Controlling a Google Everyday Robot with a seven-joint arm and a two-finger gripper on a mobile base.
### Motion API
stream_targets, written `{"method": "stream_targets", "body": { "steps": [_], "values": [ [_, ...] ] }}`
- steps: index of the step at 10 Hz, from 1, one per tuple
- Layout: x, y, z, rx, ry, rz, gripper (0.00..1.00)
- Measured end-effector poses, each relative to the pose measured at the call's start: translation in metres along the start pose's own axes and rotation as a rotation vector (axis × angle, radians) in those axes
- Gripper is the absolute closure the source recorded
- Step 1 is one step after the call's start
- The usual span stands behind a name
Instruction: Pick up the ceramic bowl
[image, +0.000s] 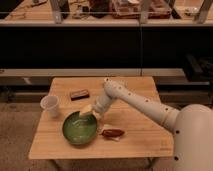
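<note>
The ceramic bowl (80, 128) is wide, shallow and glossy green inside. It sits on the wooden table (135, 135) at the front left. My gripper (86, 111) hangs at the end of the white arm, just above the bowl's far right rim. The white arm (132, 99) reaches in from the lower right across the table.
A small white cup (50, 106) stands left of the bowl. A dark brown bar (79, 94) lies behind it. A reddish-brown packet (112, 133) lies right next to the bowl. Dark shelving and counters run behind the table.
</note>
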Motion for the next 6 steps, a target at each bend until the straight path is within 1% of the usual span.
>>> {"method": "stream_targets", "body": {
  "steps": [3, 4, 6],
  "values": [
    [-0.0005, 0.0022, 0.0061, -0.008, -0.001, 0.009, 0.63],
    [-0.0007, 0.0034, 0.0061, -0.013, -0.001, 0.01, 0.64],
    [-0.0015, 0.0059, 0.007, -0.027, -0.001, 0.012, 0.6]
  ]
}}
